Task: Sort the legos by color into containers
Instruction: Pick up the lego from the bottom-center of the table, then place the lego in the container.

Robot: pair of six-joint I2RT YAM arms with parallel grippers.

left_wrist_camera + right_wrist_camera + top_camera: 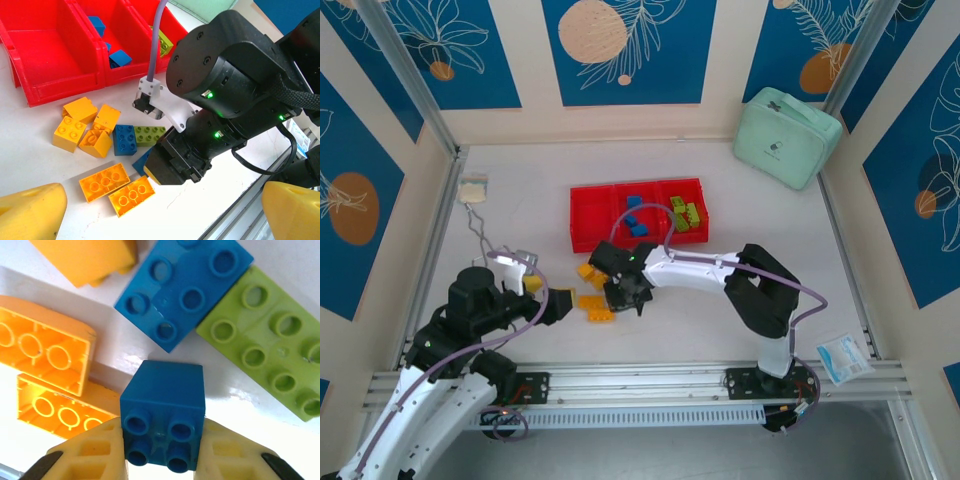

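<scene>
Top view, red tray (582,238): far centre of the counter (520,220); blue bricks (638,218) in the middle compartment, green bricks (685,214) in the right one.
Top view, loose bricks (596,308): on the counter, just on the near side of the tray.
Top view, right gripper (625,296): down among the loose bricks.
Top view, left gripper (552,298): just left of the pile.
Top view, mint-green case (785,137): far right corner.
Left wrist view, left gripper (160,215): jaws spread wide, holding nothing.
Left wrist view, pile: yellow bricks (82,125), a blue six-stud brick (124,139) and a green brick (149,135) lie touching; two orange bricks (117,187) lie hollow side up, nearer.
Right wrist view, right gripper (162,452): jaws closed on the small blue brick (162,400), one pad on each side.
Right wrist view, small blue brick: between the jaws, just beside the blue and green pair, right of the hollow orange bricks.
</scene>
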